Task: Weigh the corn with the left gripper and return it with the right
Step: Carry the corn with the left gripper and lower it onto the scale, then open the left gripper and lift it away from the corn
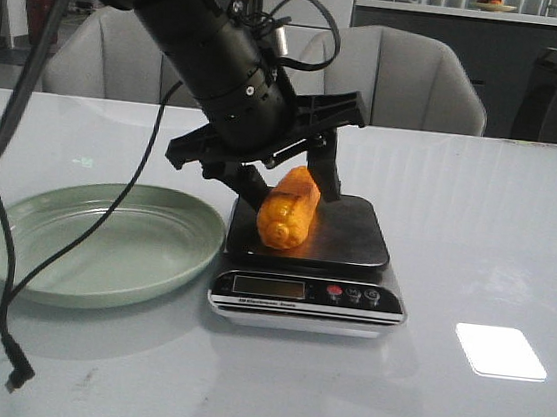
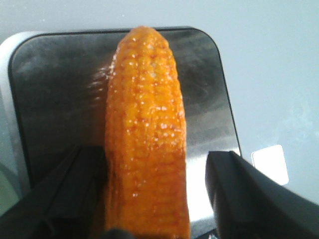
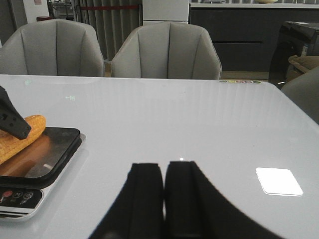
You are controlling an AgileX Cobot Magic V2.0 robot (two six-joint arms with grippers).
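One cob is in play, and from the front the corn point(image 1: 288, 210) lies on the scale point(image 1: 308, 272), its butt end toward the camera, with the left gripper point(image 1: 292, 175) straddling its far half and the empty plate point(image 1: 104, 241) just beside the scale on the left. The display looks blank or unreadable from here. In the left wrist view the corn point(image 2: 147, 139) rests lengthwise on the dark platform point(image 2: 55, 89); the jaws stand apart, a clear gap on one side, while the other finger point(image 2: 75, 189) may just touch the cob, though shadow hides the contact. The right wrist view shows the right gripper point(image 3: 163, 199) with fingers pressed together, holding nothing, hovering over bare table point(image 3: 199, 114) well apart from the scale point(image 3: 35, 169). I judge the placing done and the release under way; the left arm's withdrawal and the return to the plate by the right arm are still left.
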